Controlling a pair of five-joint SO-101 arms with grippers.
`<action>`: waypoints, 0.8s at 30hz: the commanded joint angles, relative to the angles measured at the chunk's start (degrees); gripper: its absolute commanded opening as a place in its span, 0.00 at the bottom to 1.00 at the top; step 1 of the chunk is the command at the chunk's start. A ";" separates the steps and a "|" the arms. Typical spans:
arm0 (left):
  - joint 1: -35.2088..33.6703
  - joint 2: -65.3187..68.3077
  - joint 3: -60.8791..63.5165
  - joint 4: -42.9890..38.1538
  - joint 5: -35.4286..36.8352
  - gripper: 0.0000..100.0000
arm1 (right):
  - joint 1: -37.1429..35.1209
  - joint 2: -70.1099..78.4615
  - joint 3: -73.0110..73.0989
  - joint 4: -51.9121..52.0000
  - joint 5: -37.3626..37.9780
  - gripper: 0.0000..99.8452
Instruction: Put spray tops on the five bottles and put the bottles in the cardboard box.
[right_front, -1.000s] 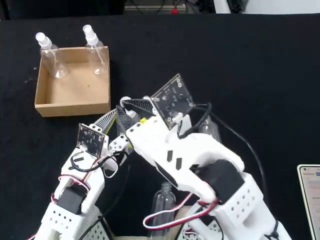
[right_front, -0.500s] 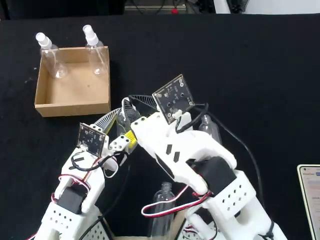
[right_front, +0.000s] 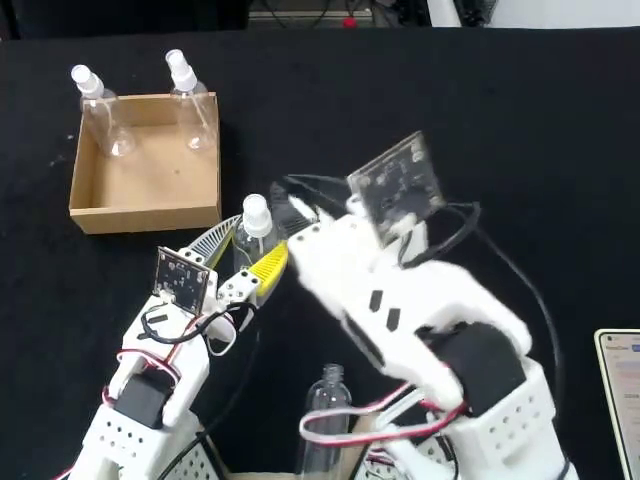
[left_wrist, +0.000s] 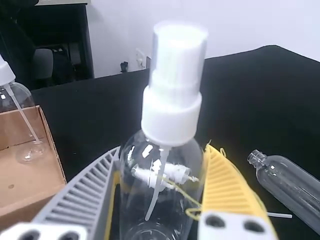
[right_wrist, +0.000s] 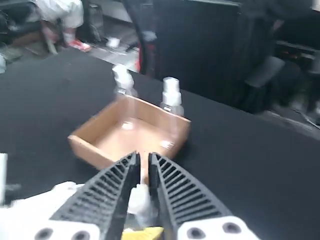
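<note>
The black table (right_front: 520, 120) carries everything. The right arm (right_front: 420, 320) is high over its middle. The right gripper (right_wrist: 141, 156) has its jaws drawn almost together on nothing, just above and beside the held bottle's top. The left arm (right_front: 150, 390) comes from the near-left corner. The cardboard box (right_front: 145, 215) sits toward the far-left corner, with two finished bottles (right_front: 195, 115) at its far wall. The left gripper (right_front: 255, 240) clamps the capped bottle (left_wrist: 160, 200) upright between grey and yellow jaws. An uncapped bottle (right_front: 325, 400) lies at the near edge and a second uncapped bottle (left_wrist: 285, 182) lies on its side. The spray top (left_wrist: 175, 85) looks seated. The box lies farther and leftward of the held bottle, on the left arm's side, so that arm likely carries it over the box's near wall.
</note>
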 joint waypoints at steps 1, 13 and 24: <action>0.48 -0.18 1.27 -0.70 0.00 0.18 | 9.23 -0.84 0.48 -0.44 0.26 0.04; -9.80 -0.62 0.75 -5.01 0.35 0.18 | 13.80 -0.75 41.71 -31.56 -0.26 0.03; -25.36 0.09 -3.65 -27.69 0.44 0.18 | 13.71 -0.40 52.97 -42.64 -0.26 0.03</action>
